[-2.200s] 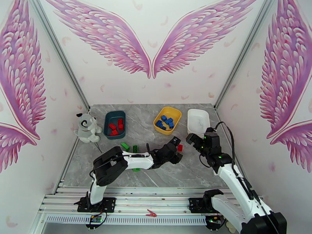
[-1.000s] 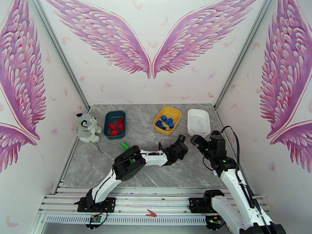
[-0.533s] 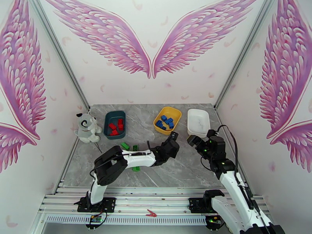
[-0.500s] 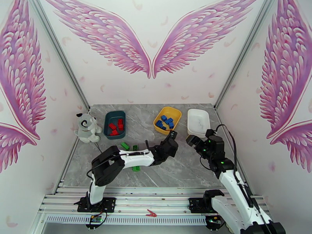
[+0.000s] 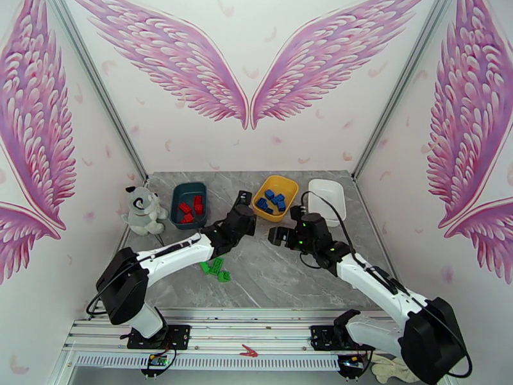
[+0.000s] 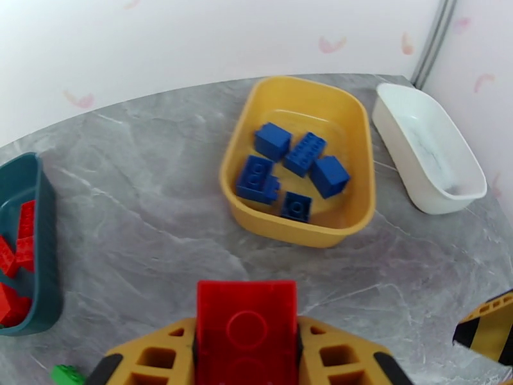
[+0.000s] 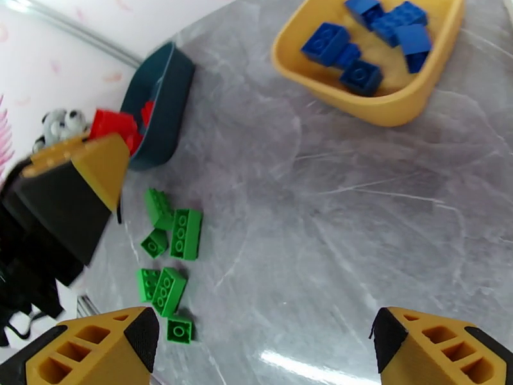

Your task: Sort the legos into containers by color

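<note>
The left gripper (image 6: 247,357) sits at the bottom centre of its wrist view, jaws closed narrow on a red brick (image 6: 247,312). Above it, mid-frame, the yellow tray (image 6: 301,235) holds blue bricks (image 6: 295,162). The teal tray (image 6: 48,264) at the left edge holds more red bricks, and the white tray (image 6: 401,168) lies at upper right. The right gripper (image 7: 263,344) stands wide, holding nothing, over the grey table (image 7: 320,200), with green bricks (image 7: 184,233) loose at the lower left of its view.

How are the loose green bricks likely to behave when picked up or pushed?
The green bricks look like small moulded plastic, so probably stiff and light. Flat-sided, they should not roll, but may skid on the glossy tabletop. Clustered neighbours could get bumped.
</note>
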Robot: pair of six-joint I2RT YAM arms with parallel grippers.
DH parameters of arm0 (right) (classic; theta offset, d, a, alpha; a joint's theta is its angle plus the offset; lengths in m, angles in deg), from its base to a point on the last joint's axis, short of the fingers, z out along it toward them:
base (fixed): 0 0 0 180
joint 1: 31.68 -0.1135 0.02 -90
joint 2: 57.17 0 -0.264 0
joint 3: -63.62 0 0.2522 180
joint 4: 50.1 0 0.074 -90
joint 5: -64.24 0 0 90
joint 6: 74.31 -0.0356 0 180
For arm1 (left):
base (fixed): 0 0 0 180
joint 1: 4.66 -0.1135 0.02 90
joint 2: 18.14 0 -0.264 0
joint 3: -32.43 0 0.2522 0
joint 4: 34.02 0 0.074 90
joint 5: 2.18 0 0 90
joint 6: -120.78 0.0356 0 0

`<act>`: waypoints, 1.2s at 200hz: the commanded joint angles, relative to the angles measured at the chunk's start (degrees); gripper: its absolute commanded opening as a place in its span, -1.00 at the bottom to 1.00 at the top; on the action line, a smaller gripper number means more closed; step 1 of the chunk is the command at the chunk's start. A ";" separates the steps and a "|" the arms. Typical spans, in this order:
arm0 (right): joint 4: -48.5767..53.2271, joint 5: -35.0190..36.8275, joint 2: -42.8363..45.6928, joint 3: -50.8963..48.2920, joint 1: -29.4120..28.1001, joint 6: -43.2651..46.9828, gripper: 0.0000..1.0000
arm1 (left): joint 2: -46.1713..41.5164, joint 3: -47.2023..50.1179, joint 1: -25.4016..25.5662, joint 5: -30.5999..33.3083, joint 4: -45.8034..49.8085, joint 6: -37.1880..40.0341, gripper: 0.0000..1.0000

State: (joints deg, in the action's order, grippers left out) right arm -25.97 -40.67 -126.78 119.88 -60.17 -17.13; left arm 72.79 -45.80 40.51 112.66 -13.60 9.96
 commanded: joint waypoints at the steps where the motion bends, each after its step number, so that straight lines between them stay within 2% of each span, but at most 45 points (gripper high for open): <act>1: -2.53 -0.99 -3.43 3.04 -3.71 3.18 0.85 | -4.23 1.36 -4.83 -1.79 4.46 1.03 -0.54; 48: -3.18 1.47 -7.89 4.78 -7.59 3.16 0.82 | -6.39 0.92 -17.89 -6.81 7.62 1.22 -0.53; 83: -2.22 2.35 -8.62 6.10 -10.49 4.91 0.81 | -2.56 -0.88 -27.43 -10.57 7.89 1.44 -0.53; 128: 0.41 3.55 -8.51 7.52 -11.94 6.85 0.80 | 7.06 -5.96 -33.99 -12.35 8.95 1.63 -0.53; 152: 1.38 3.76 -9.31 8.20 -12.02 7.07 0.80 | 10.48 -6.97 -35.78 -13.37 8.27 1.13 -0.52; 160: 1.62 3.67 -9.71 8.37 -12.09 7.22 0.80 | 11.05 -7.32 -36.02 -13.57 8.26 1.05 -0.45; 176: 1.75 3.91 -10.23 8.56 -12.28 7.40 0.81 | 10.31 -6.80 -35.90 -14.03 7.80 1.09 -0.13; 207: 2.73 4.98 -11.13 9.31 -12.70 7.94 0.82 | 3.48 -3.40 -34.85 -13.81 6.92 0.70 0.37; 217: 2.91 5.16 -11.46 9.57 -12.94 8.12 0.82 | 0.76 -2.17 -34.41 -13.85 6.92 0.53 0.44; 240: 4.38 6.33 -12.65 10.85 -14.13 8.89 0.79 | -6.76 1.53 -32.86 -14.26 8.06 -0.34 0.42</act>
State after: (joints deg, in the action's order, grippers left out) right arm -24.33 -36.61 -137.82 127.86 -72.76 -9.94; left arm 75.18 -47.40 6.13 99.09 -5.93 10.59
